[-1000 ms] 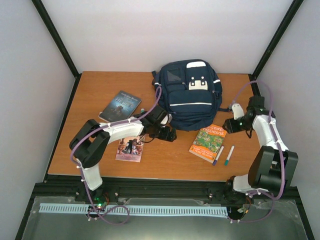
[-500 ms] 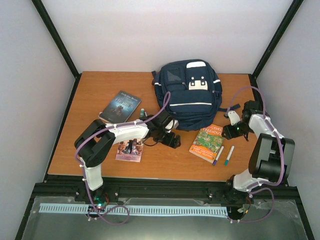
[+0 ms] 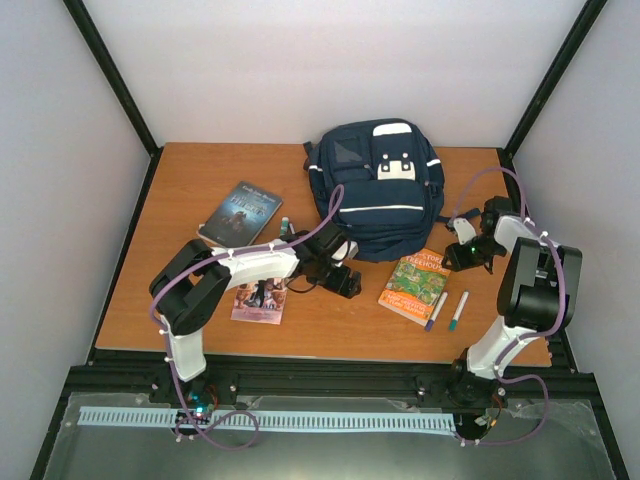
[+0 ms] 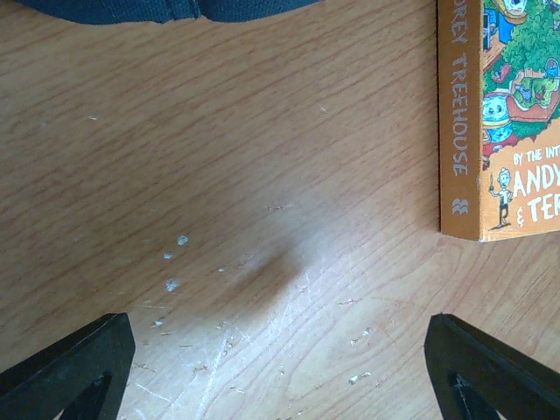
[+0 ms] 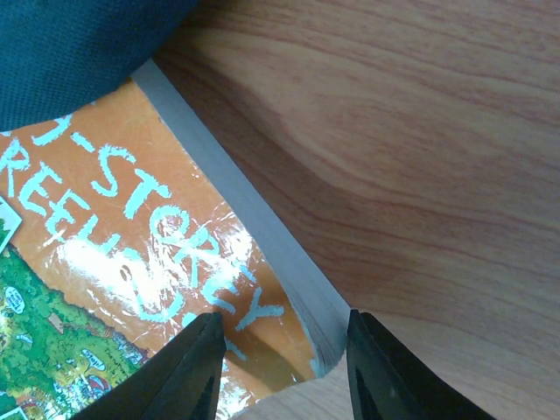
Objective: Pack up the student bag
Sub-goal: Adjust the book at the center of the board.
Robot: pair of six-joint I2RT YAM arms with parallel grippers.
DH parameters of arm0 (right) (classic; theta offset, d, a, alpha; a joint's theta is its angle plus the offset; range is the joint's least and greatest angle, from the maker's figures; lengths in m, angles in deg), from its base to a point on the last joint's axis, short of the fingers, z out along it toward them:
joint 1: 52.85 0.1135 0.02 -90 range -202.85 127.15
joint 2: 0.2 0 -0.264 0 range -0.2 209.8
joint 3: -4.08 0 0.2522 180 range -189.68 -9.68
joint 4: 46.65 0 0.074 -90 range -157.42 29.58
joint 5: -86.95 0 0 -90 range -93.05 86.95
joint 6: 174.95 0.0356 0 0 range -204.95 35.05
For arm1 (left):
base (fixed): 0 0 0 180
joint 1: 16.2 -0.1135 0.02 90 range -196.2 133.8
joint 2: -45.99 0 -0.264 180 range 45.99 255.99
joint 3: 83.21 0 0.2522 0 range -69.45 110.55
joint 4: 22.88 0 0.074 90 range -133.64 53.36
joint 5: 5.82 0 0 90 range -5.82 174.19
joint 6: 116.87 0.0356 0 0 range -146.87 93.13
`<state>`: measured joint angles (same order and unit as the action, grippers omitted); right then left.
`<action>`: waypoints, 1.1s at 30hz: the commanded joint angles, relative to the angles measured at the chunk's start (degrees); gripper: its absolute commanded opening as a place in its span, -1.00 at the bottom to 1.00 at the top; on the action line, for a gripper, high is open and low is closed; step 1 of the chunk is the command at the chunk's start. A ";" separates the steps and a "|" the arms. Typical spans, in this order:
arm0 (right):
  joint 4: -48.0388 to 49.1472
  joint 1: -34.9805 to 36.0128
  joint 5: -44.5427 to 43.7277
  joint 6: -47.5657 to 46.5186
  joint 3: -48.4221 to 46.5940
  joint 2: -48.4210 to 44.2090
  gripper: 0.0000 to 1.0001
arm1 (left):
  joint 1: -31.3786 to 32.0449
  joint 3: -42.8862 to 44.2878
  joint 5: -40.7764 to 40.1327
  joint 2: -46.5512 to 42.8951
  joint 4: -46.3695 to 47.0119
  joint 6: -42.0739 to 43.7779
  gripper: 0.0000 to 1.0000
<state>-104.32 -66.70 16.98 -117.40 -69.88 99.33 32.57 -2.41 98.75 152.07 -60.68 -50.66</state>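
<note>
The student bag (image 3: 378,190) lies flat at the worktop's (image 3: 190,180) far edge, right of centre, its long axis running far to near with the white-patched top toward the far edge. The left gripper (image 4: 278,324) hangs wide open over bare wood just off the bag's near end. The right gripper (image 5: 282,319) has dropped from beside the bag and now straddles the far corner of the orange book (image 3: 415,285); whether it pinches cannot be told.

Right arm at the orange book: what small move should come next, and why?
Probably close the right gripper on the orange book at its corner, then lift slightly. Its fingers straddle that corner, though a firm pinch isn't evident, and the book lies flat next to the bag.
</note>
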 commanded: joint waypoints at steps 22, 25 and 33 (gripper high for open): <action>-4.09 18.07 6.22 -1.23 -0.67 3.70 -0.34 | 0.44 -1.60 -3.96 -3.34 -2.69 -0.55 0.89; -4.16 23.16 5.78 -0.65 -1.73 4.17 -0.34 | 0.40 -2.84 -4.88 -4.86 -3.21 -1.05 0.90; -4.88 34.22 2.82 1.01 -8.42 9.28 -0.34 | 0.40 -6.89 -4.08 -8.02 -2.53 -1.39 0.89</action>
<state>-108.60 -36.89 20.63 -117.62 -75.70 104.70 32.57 -7.89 94.49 146.54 -63.32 -51.36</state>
